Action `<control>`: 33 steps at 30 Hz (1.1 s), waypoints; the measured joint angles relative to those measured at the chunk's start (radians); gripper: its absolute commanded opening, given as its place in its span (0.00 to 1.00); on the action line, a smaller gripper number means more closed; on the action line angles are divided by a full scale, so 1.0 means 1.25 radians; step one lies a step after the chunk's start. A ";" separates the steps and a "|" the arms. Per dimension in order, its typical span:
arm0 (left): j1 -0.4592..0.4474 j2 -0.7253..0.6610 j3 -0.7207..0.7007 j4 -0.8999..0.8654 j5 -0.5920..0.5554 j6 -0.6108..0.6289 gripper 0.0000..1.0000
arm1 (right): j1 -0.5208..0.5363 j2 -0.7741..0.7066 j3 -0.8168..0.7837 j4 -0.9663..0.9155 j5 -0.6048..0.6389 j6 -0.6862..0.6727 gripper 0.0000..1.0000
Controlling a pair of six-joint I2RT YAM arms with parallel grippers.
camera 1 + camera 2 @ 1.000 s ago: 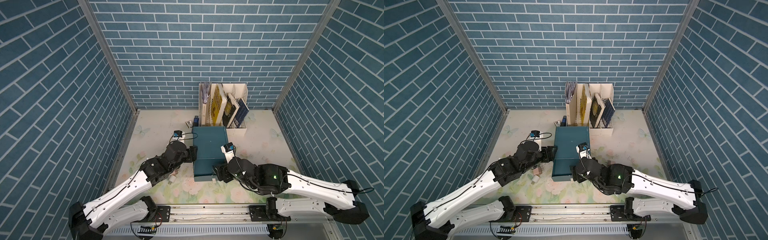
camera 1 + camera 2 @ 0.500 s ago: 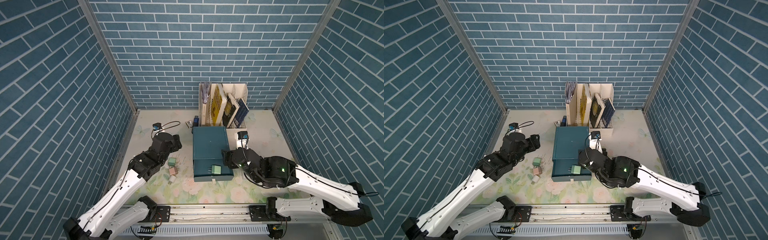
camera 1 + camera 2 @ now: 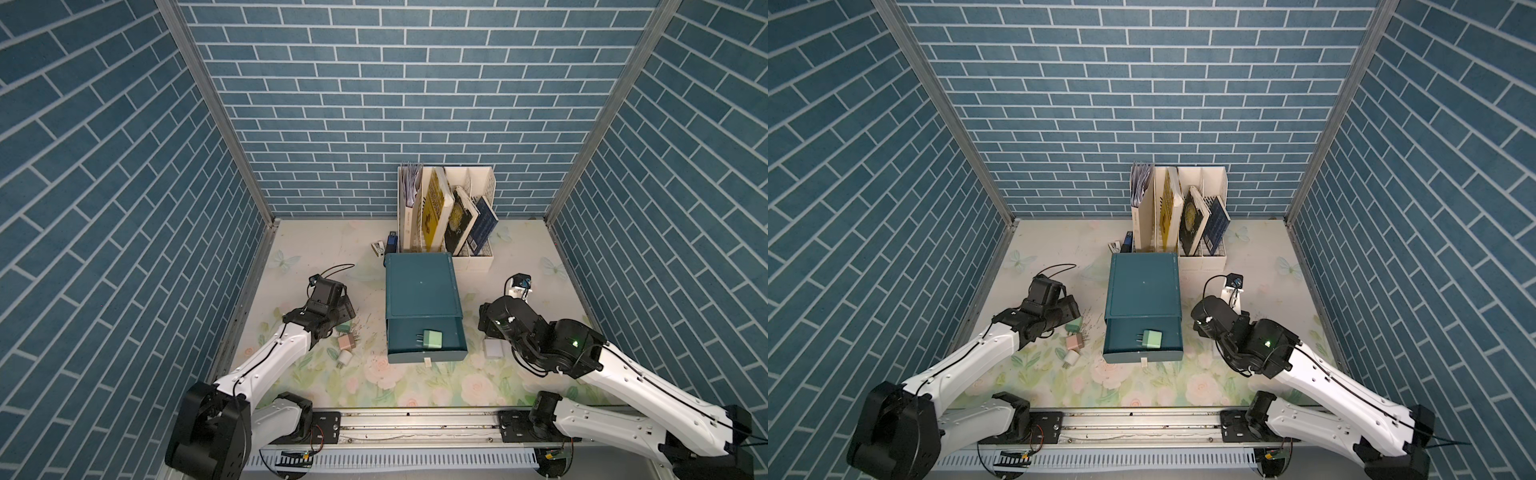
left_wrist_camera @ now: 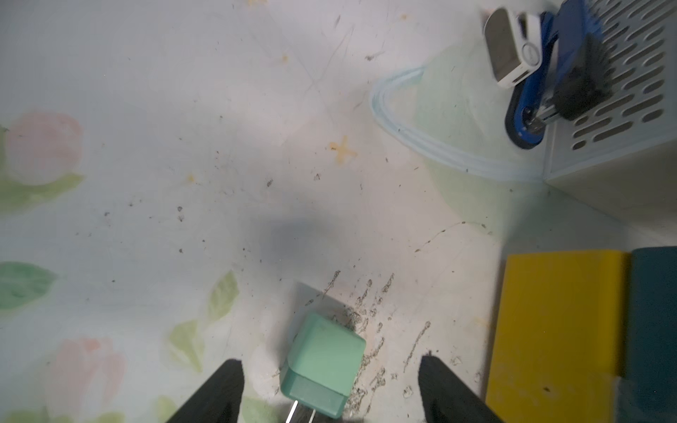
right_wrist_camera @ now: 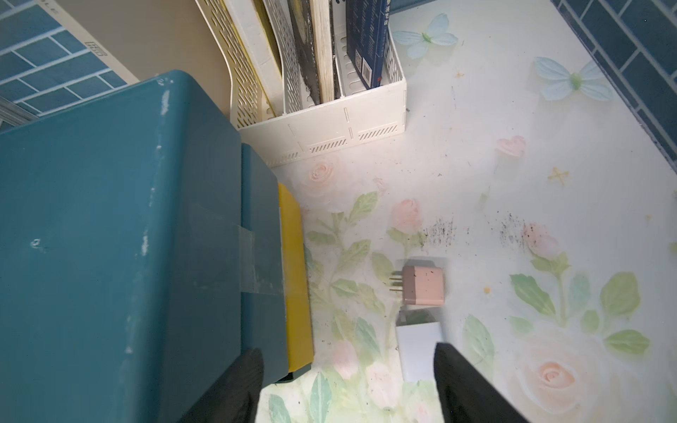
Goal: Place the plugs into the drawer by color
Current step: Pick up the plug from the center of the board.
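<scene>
Plugs (image 3: 346, 341) on a scuffed floral tabletop (image 3: 415, 386), blue-brick walls (image 3: 374, 104) around

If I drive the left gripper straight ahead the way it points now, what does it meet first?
Probably the pale green plug, lying on the table between the open fingers of the left gripper. Past it only bare table shows, though depth is unclear.
</scene>
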State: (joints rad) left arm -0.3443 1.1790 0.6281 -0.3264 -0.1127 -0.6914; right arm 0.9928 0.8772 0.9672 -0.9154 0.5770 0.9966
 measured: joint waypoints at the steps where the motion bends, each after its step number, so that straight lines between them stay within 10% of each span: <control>1: 0.000 0.015 -0.008 0.012 0.005 -0.002 0.81 | -0.003 -0.006 -0.008 0.000 -0.003 0.002 0.77; 26: -0.029 0.145 -0.064 0.138 0.034 0.002 0.63 | -0.023 -0.017 -0.081 0.063 -0.052 0.002 0.73; 33: -0.063 0.161 -0.061 0.149 0.001 0.010 0.40 | -0.023 -0.010 -0.081 0.075 -0.056 0.002 0.72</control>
State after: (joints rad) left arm -0.4229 1.3808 0.5514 -0.1398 -0.1120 -0.6785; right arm 0.9634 0.8642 0.8661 -0.8211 0.5068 0.9989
